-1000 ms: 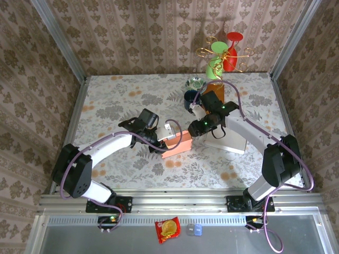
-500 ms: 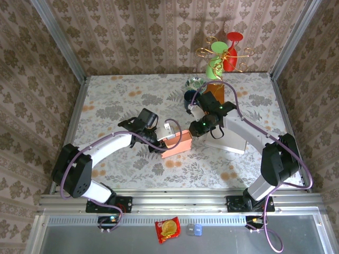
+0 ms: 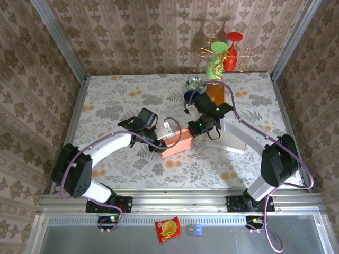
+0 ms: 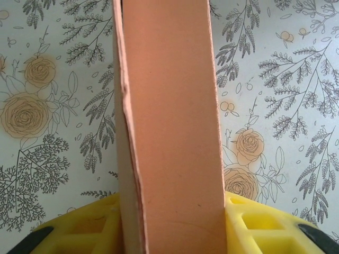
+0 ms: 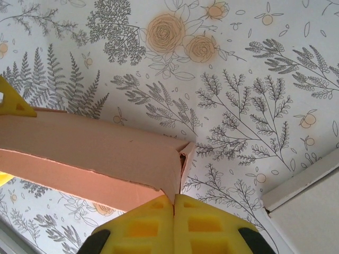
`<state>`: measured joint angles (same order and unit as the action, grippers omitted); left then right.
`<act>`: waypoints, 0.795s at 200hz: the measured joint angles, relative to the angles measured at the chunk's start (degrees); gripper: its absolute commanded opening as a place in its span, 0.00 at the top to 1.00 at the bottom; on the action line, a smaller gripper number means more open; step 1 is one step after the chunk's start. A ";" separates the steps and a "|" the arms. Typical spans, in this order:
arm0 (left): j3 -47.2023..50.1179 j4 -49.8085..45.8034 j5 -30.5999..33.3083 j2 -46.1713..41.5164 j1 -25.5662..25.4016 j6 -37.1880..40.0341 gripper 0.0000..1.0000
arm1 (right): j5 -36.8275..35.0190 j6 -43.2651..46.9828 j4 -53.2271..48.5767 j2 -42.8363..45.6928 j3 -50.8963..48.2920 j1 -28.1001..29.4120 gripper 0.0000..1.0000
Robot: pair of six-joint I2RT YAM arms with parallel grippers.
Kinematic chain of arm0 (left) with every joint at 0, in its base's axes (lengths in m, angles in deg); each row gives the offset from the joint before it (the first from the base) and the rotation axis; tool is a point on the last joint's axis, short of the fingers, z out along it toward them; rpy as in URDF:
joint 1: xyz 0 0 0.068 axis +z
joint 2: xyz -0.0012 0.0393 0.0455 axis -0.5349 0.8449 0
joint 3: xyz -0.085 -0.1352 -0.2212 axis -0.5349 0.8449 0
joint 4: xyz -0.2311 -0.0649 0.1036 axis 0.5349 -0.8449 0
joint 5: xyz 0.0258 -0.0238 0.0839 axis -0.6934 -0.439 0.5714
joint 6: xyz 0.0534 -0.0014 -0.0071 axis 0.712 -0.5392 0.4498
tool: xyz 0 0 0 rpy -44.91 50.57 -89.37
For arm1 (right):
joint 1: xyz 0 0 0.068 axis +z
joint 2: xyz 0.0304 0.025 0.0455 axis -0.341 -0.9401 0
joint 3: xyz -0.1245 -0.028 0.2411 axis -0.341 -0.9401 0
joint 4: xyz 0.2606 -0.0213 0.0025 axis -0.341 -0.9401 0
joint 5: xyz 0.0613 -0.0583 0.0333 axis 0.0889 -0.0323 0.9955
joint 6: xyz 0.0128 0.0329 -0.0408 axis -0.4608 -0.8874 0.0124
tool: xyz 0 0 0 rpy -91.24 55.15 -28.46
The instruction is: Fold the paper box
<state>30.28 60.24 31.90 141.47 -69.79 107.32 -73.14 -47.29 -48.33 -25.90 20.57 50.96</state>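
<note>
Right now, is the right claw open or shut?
Shut: the right claw has its yellow pads pressed together, no gap between, at the paper box corner.

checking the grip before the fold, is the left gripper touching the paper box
Touching. In the left wrist view the paper box sits clamped between the yellow fingers of the left gripper, flush against both.

Down at the bottom edge, right claw (image 5: 174, 201), yellow pads pressed together, tips up against the near corner of a salmon paper box (image 5: 90, 153). Stretched leftward over the floral worktop (image 5: 254, 106). Yellow wedge (image 5: 10, 103) touching its top left edge. White slab (image 5: 307, 196) lower right.
</note>
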 measured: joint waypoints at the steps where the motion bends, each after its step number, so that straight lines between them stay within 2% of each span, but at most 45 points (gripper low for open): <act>1: 0.00 0.02 0.00 0.00 0.00 -0.02 0.74 | -0.02 -0.13 0.04 0.00 0.00 0.02 1.00; 120: 0.02 -0.11 -0.04 0.02 0.04 -0.42 0.72 | -6.91 -11.56 12.00 6.69 -10.84 4.15 1.00; 159: 0.04 -0.09 0.00 0.02 0.04 -0.42 0.71 | -7.98 -14.71 12.63 7.17 -11.43 4.50 1.00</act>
<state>30.33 60.15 31.90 141.49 -69.74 106.91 -81.12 -62.00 -35.70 -18.74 9.14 55.47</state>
